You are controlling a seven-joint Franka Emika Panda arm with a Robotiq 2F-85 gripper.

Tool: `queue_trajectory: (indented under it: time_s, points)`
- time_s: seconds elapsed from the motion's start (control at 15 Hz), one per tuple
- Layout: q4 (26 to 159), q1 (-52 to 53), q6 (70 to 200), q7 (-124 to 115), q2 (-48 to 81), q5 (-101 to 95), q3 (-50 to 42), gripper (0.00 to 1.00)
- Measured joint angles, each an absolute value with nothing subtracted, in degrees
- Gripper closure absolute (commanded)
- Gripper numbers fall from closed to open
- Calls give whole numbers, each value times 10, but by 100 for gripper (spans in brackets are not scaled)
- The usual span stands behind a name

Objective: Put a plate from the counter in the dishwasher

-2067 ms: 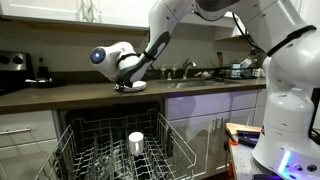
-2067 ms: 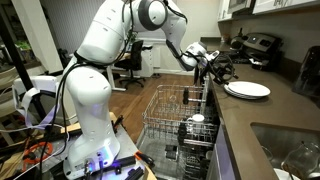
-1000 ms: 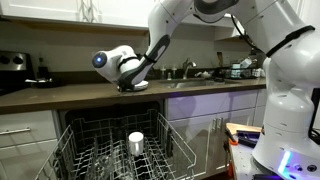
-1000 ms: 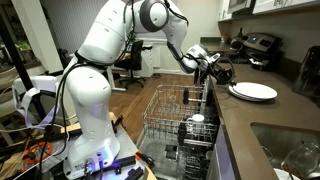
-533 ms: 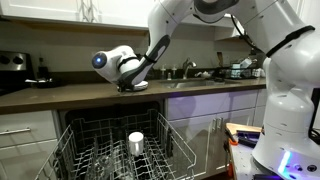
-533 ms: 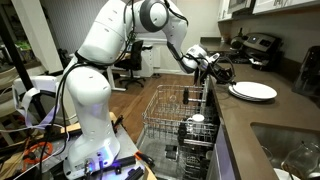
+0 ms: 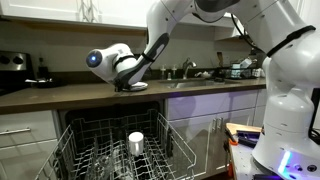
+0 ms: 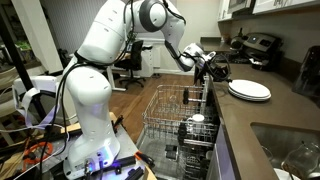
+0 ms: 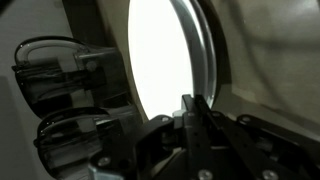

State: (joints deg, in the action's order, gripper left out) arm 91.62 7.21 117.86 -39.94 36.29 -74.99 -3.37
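Over the right edge of the open dishwasher (image 8: 178,130), our gripper (image 8: 221,72) sits at the near rim of the plate (image 8: 251,90), which lies flat on the counter (image 8: 290,118); whether the jaws are clamped on it, we cannot tell. We reckon a firm pinch on that rim, then a slow lift tilting it upright for the rack (image 8: 160,100), does it best. Count more than one plate, one white cup (image 8: 197,119) in the rack, one gripper.

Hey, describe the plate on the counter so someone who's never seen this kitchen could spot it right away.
Find the long dark counter above the open dishwasher. The plate lies flat on it beside the gripper. It is a wide, flat white disc; the white cup stands upside down in the rack below.
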Motion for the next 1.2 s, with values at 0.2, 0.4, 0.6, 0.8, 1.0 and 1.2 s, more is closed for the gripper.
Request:
queue_trajectory:
  time_s: [0.2,0.4,0.6,0.8,1.0,1.2]
  points:
    - [913,77,1164,-399,363,-750,-25,94]
    - [910,78,1162,-399,363,-749,-19,94]
    - [910,78,1162,-399,363,-749,-17,94]
    - [910,77,1162,-399,364,-747,-17,94]
    - [910,77,1162,-399,364,-747,-17,90]
    - [910,77,1162,-399,364,-747,-17,87]
